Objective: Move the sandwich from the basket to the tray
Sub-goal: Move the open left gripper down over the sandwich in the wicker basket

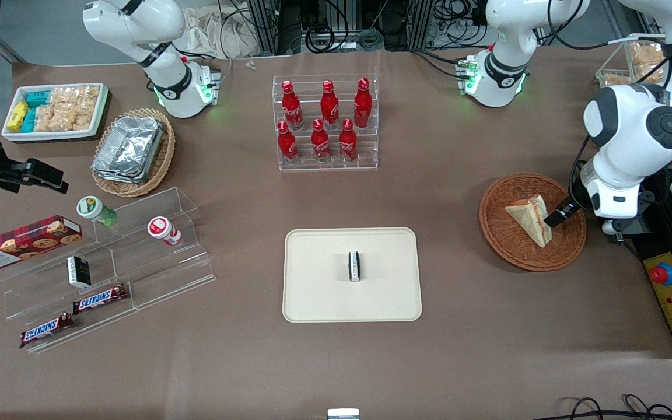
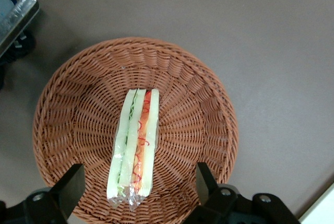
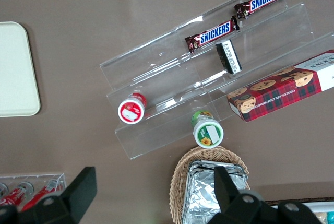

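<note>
A: we see the sandwich lying in the basket, cut edge up; red and green filling layers visible along it in the wrist view; clear wrap bunched at one end.

B: agreed; in the front view the sandwich sits roughly mid-basket, and the basket is on the brown table toward the working arm's end.

A: gripper state: we read the fingers as spread wide; one finger on each flank of the sandwich, both clear of it; nothing gripped.

B: same here; front view has the gripper over the basket and the sandwich; whether it touches the wicker we can't tell.

A: tray is well apart from the basket, centre of the table, nearer the front camera than the bottle rack.

B: we also see a small dark bar on the tray, about its middle; label unreadable.

A: tray corner shows in the right wrist view too; Snickers bars on the clear stepped stand there.
</note>
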### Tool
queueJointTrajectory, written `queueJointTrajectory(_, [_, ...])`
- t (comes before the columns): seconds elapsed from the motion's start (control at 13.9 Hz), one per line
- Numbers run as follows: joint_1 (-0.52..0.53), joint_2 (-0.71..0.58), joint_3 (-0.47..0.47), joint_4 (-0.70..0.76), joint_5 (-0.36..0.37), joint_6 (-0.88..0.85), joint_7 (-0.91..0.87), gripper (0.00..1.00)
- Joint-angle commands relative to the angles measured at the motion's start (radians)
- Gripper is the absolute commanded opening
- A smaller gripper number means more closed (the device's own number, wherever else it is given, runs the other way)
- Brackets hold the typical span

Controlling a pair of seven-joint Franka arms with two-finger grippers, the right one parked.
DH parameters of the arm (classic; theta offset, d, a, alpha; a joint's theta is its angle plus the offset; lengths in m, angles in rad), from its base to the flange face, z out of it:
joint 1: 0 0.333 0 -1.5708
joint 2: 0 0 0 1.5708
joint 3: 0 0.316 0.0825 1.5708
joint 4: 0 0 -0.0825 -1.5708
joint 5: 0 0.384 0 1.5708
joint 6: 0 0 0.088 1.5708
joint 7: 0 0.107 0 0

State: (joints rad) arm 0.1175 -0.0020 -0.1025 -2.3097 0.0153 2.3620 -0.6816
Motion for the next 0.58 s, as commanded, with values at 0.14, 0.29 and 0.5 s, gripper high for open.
queueJointTrajectory(0.14, [-0.004, -0.046, -0.003, -0.167, 0.005, 0.166, -0.03, 0.95])
queueJointTrajectory(0.29, [-0.004, -0.044, -0.003, -0.217, 0.005, 0.23, -0.032, 0.95])
queueJointTrajectory(0.5, [-0.006, -0.03, -0.005, -0.252, 0.005, 0.284, -0.038, 0.95])
